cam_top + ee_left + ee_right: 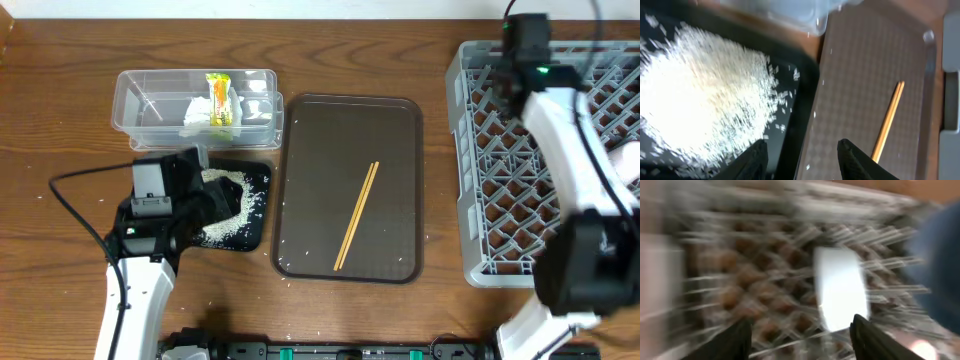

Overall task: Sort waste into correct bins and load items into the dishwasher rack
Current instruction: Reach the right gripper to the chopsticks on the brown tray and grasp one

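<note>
Loose white rice lies piled on the shallow black tray; the pile also shows in the left wrist view. My left gripper is open and empty over that tray's right edge, next to the rice. The clear tub holds the crumpled white tissue and the yellow-orange wrapper. The wooden chopsticks lie on the brown serving tray. My right gripper is open over the grey dishwasher rack. The blurred right wrist view shows a white item and a blue shape in the rack.
The dark brown serving tray sits between the black tray and the rack. A few rice grains lie scattered on it and on the table. A white object shows at the rack's right side. My right arm reaches across the rack.
</note>
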